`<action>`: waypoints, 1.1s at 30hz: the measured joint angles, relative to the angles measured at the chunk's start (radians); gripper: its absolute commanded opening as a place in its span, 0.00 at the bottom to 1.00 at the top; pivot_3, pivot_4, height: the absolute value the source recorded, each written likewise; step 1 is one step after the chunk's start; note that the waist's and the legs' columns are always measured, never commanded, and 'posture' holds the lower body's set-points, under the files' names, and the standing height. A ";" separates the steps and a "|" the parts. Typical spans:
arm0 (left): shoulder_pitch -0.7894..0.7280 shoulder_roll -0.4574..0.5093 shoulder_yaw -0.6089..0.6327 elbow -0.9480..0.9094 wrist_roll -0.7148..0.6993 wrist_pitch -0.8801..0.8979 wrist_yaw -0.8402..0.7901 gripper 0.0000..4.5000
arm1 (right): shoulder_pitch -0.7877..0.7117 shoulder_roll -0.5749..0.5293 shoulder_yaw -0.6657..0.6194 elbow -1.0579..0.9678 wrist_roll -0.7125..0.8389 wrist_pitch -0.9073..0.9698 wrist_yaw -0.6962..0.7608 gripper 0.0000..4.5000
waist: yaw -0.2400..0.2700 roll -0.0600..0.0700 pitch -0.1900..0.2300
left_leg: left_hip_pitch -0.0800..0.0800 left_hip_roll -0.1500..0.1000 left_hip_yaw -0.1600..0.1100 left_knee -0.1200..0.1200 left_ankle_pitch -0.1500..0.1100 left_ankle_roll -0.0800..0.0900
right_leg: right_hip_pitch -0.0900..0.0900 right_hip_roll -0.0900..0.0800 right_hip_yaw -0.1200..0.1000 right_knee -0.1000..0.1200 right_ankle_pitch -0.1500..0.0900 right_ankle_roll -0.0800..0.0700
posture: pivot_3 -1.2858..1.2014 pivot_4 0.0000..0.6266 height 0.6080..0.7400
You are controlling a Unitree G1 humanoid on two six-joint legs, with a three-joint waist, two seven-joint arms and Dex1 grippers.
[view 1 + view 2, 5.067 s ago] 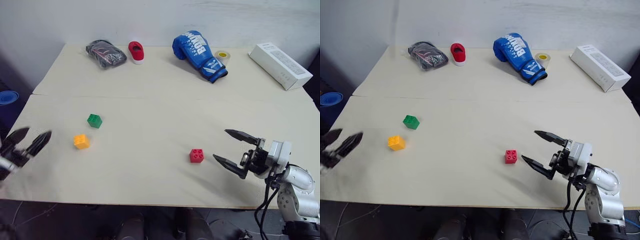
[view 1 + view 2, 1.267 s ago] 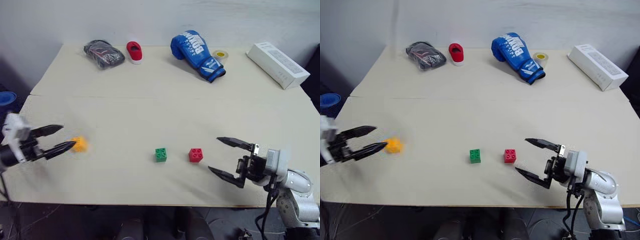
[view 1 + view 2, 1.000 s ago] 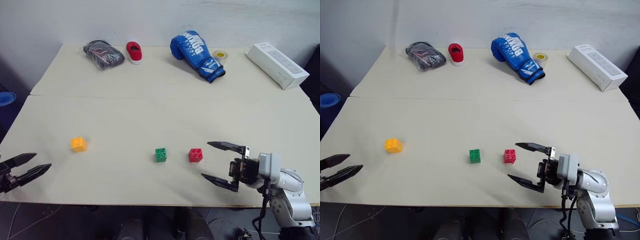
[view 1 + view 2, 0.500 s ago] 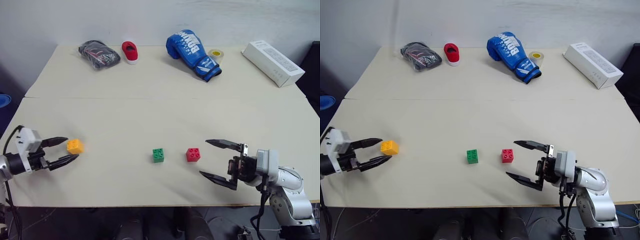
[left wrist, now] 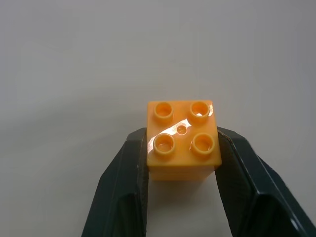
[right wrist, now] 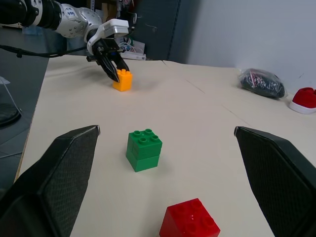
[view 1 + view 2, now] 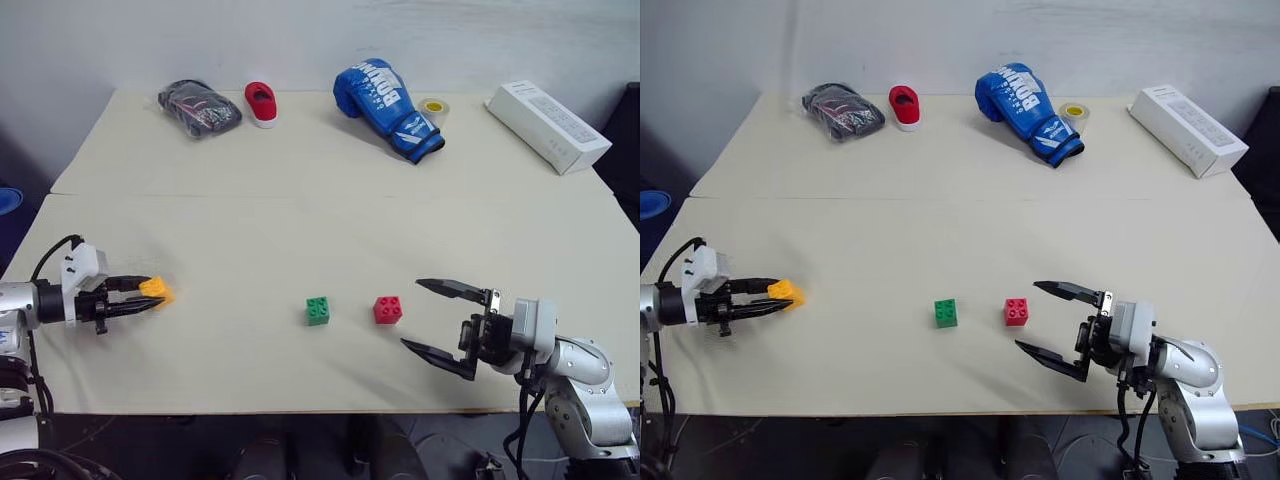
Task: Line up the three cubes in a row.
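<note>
Left eye view: three cubes, one orange (image 7: 155,290), one green (image 7: 318,310), one red (image 7: 388,309).

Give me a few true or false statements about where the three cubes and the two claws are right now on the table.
1. The left claw is shut on the orange cube. True.
2. The green cube is stacked on the red cube. False: they sit side by side on the table, apart.
3. The right claw is open and holds nothing. True.
4. The orange cube sits between the green and red cubes. False: it lies far off to their left.
</note>
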 measured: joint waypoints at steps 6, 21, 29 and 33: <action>0.017 -0.023 -0.046 -0.249 -0.046 0.120 -0.046 0.33 | -0.005 -0.007 -0.009 0.014 0.000 -0.015 0.012 1.00 | 0.008 0.000 0.000 | -0.001 0.000 -0.002 0.003 0.000 0.001 | 0.001 -0.001 0.002 0.000 0.000 0.001 | 0.52 0.24 1.00; 0.042 -0.095 -0.276 -0.787 -0.022 0.447 0.093 0.33 | -0.023 -0.020 -0.043 0.102 0.000 -0.055 0.080 1.00 | 0.004 0.000 0.000 | -0.001 0.001 -0.001 0.005 0.000 0.001 | 0.001 0.001 0.004 0.000 0.001 0.001 | 0.52 0.24 1.00; 0.031 -0.112 -0.299 -0.704 0.005 0.379 0.100 0.33 | 0.005 -0.020 -0.060 0.161 0.000 -0.098 0.126 1.00 | 0.004 0.000 0.000 | -0.002 0.001 -0.002 0.006 0.000 0.002 | 0.001 0.001 0.003 0.000 0.001 0.001 | 0.52 0.24 1.00; 0.000 -0.143 -0.316 -0.667 0.020 0.336 0.109 0.33 | 0.009 -0.020 -0.063 0.164 0.000 -0.113 0.141 1.00 | 0.006 0.001 0.000 | -0.002 0.000 -0.002 0.006 0.000 0.002 | 0.002 0.000 0.003 0.000 0.001 0.001 | 0.52 0.24 1.00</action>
